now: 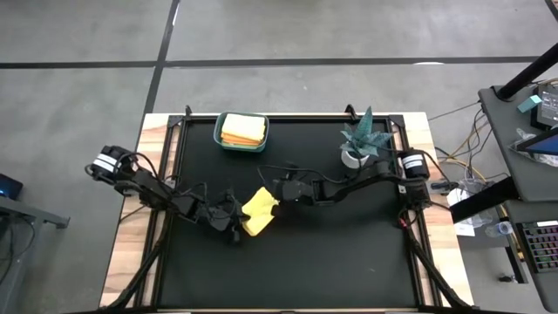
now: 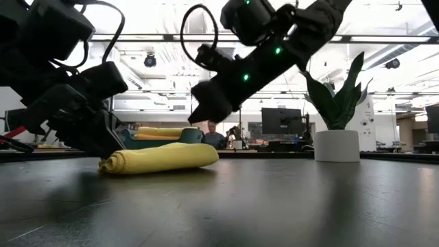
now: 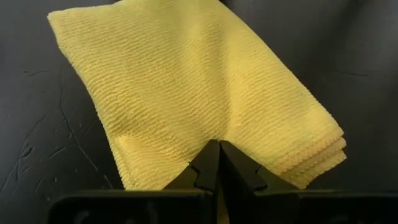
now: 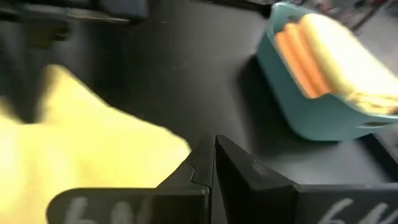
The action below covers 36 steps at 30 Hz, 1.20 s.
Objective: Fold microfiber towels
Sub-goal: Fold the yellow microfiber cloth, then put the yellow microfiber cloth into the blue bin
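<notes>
A yellow towel (image 1: 260, 211) lies folded in several layers on the black mat, also showing in the low view (image 2: 161, 158) and the left wrist view (image 3: 186, 87). My left gripper (image 1: 235, 221) is down at the towel's near-left edge and shut on it. My right gripper (image 1: 279, 187) is shut and empty; it hovers above the mat just past the towel's far-right side (image 2: 206, 103), clear of it. More folded towels, yellow and orange (image 1: 242, 129), lie in the teal bin (image 1: 220, 139). My left gripper pinches the yellow towel's edge (image 3: 208, 144) between its two shut fingers, coming in slanted steeply downward from the table's left. Creases in the cloth run toward the fingertips. The towel lies flat on the mat, its stacked folded layers (image 3: 326, 149) showing to one side.
The teal bin (image 4: 311, 118) stands at the mat's far edge, left of centre. A potted green plant (image 1: 364, 141) in a white pot (image 2: 336, 145) stands at the far right. The rest of the black mat (image 1: 349, 253) is bare. A person shows far behind the table (image 2: 212, 137).
</notes>
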Each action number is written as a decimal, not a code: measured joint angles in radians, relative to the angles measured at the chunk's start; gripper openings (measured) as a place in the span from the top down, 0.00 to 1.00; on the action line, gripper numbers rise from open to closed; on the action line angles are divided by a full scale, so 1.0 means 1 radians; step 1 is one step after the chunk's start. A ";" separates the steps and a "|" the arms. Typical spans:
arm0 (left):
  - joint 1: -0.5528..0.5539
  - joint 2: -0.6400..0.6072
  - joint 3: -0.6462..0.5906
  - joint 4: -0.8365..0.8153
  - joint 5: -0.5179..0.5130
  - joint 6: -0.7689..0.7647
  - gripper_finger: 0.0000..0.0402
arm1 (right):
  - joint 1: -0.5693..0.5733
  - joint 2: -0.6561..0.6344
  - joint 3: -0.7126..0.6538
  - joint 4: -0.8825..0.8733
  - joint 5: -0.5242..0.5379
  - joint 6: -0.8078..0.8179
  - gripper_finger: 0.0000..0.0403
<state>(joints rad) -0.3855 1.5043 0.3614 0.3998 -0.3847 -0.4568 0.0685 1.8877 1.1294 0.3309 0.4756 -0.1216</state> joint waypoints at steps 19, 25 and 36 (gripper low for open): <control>0.000 -0.284 0.044 -0.294 0.110 -0.081 0.98 | -0.146 -0.078 0.179 -0.542 -0.538 0.435 0.75; -0.004 -0.400 0.040 -0.392 0.261 -0.593 0.76 | -0.189 -0.078 0.235 -0.707 -0.648 0.464 0.59; -0.003 -0.366 0.017 -0.378 0.120 -1.180 0.37 | -0.189 -0.077 0.195 -0.627 -0.710 0.479 0.43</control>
<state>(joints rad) -0.3882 1.1386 0.3786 0.0222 -0.2647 -1.6363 -0.1207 1.8109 1.3245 -0.2960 -0.2340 0.3576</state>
